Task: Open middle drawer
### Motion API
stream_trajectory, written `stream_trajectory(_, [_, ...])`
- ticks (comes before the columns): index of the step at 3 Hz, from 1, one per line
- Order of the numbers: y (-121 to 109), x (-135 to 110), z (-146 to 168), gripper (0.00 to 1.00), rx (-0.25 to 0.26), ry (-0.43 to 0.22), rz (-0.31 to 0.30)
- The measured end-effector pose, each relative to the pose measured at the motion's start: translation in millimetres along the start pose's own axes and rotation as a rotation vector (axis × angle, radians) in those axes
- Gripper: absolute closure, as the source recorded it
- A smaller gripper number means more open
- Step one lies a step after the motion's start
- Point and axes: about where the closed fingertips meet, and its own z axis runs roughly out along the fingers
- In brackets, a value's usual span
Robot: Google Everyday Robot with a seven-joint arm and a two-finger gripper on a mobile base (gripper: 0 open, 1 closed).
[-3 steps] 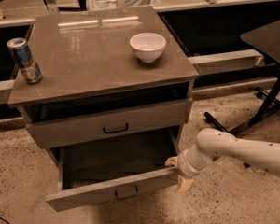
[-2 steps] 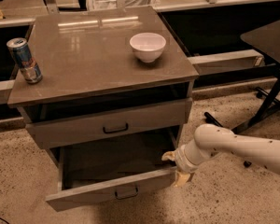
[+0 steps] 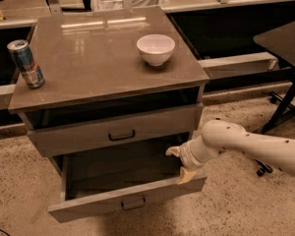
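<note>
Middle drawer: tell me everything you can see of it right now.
The middle drawer is grey-brown with a wood look, and stands pulled well out beneath the drawer above. Its long flat front panel carries a small dark bar handle at centre. The inside is dim and nothing shows in it. The gripper, open, sits at the drawer's right front corner, one finger seemingly on the panel's top edge.

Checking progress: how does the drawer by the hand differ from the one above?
The middle drawer is pulled far out; the drawer above sits nearly shut. The hand is at the middle drawer's right front corner, not the drawer above. Both have black bar handles.
</note>
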Motion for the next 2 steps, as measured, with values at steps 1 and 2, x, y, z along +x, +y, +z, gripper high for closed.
stream_trajectory(1, [-14, -4, -8, 0.33, 0.026, 0.006, -0.001])
stream_trajectory(2, [-21, -8, -21, 0.32, 0.045, 0.003, 0.002])
